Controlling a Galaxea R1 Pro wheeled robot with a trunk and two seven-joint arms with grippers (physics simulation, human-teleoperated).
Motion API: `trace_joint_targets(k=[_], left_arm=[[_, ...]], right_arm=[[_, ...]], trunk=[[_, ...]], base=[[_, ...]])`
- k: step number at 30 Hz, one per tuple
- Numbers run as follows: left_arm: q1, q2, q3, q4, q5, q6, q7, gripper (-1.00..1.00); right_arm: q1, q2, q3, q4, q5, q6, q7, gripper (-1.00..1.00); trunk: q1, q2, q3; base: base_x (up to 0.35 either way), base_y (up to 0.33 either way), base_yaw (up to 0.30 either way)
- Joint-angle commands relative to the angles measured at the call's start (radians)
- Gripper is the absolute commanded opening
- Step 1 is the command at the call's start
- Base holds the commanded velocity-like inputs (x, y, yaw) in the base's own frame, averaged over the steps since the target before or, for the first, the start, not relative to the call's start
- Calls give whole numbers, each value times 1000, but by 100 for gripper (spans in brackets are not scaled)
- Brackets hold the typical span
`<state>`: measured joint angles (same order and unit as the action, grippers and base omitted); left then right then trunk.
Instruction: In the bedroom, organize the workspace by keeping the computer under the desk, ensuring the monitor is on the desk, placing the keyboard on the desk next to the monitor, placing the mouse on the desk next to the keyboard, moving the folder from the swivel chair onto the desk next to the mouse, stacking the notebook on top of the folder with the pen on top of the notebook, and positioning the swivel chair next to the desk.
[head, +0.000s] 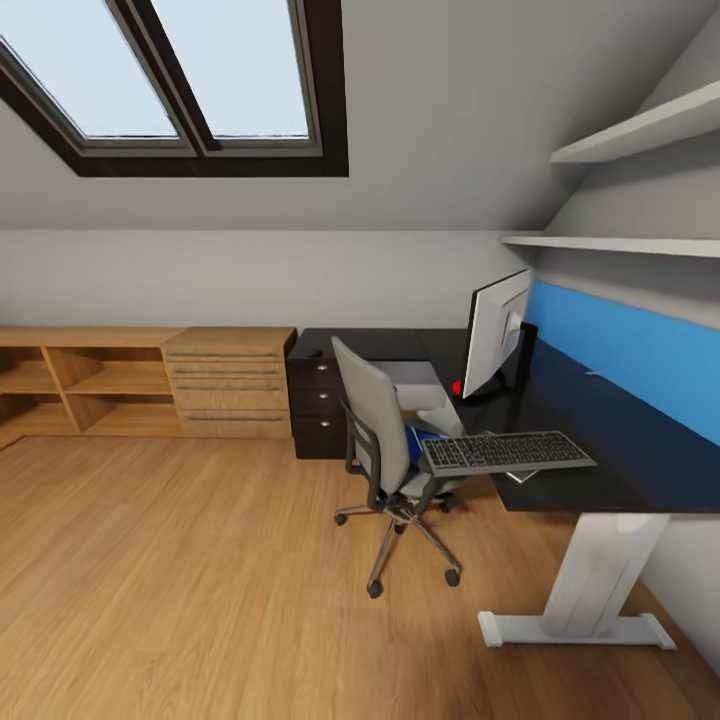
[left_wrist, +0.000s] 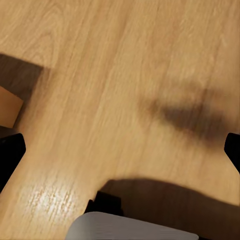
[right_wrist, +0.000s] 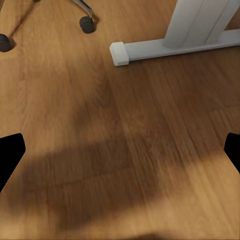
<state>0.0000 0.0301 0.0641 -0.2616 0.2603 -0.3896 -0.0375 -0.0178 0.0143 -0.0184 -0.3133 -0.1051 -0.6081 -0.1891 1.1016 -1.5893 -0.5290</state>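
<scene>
The robot is approaching: centre-right, the grey-upholstered swivel chair (head: 385, 440) holds the bright blue folder (head: 422, 443) beside the black L-shaped desk (head: 600, 440) — silver-grey keyboard (head: 505, 451) overhanging. Both grippers' 2 jaws spread wide, empty. Next: reach the folder.

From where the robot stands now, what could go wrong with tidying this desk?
The keyboard hangs over the desk edge, above the chair; a bump might tip it off. The folder sits half hidden under it on the seat, so reaching it looks tight. The chair's wheels could roll if nudged.
</scene>
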Motion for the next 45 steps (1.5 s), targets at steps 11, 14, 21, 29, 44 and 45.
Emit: trace_joint_targets(k=[11,14,21,29,44,45], left_arm=[[0,-1,5,-1,0,-4,-7,100],[0,-1,5,-1,0,-4,-7,100],[0,0,4,-1,0,-5,-6,100],[0,1,5,-1,0,-5,-6,100],[0,1,5,-1,2,-1,-5,100],[0,0,5,-1,3,0,-5,100]], right_arm=[[0,1,-2,0,-7,-5,3,100],[0,1,-2,0,-7,-5,3,100],[0,0,-2,0,-7,-5,3,100],[-1,0,-2,0,-7,-5,3,100],[-1,1,-2,0,-7,-4,3,100],[-1,1,-2,0,-7,-4,3,100]], trunk=[[42,-78,-35],[54,-99,-45],[81,-148,-67],[111,-204,-92],[169,-309,-139],[173,-316,-142]], base=[[0,0,0],[0,0,0],[0,0,0],[0,0,0],[0,0,0],[0,0,0]])
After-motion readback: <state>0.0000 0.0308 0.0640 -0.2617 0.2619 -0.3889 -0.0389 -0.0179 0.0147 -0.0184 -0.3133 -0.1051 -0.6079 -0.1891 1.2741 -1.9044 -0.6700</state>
